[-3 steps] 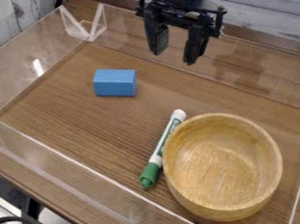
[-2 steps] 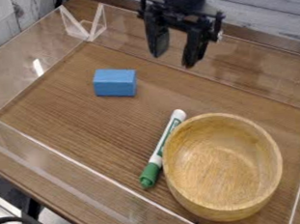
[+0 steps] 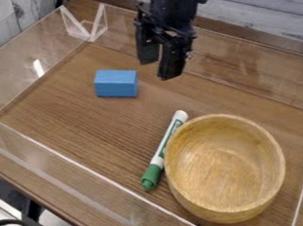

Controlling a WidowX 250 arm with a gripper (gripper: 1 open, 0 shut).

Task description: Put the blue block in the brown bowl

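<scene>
End effector (image 3: 160, 61) has swung across from the far right side toward the blue block (image 3: 115, 83), and dropped closer to the worktop (image 3: 77, 125). In the two earlier views it hung farther right; now its fingers are just beside the block, on the bowl side, and seem to be above it in height. Fingers spread, a gap between them, nothing pinched.

Block unmoved: lying flat on the left part of the worktop, well apart from the brown bowl (image 3: 225, 168). Bowl likewise unmoved, near right, nothing in it. Green-and-white marker (image 3: 164, 151) lies against or just beside the bowl's left edge; cannot tell if they touch.

Meaning for the task: reach under way, grasp still to come. Judged next: a little more travel left, line the fingers up either side of the block, then lower. Risk: coming down short and nudging the block with one finger. Later carry should clear marker and rim.
</scene>
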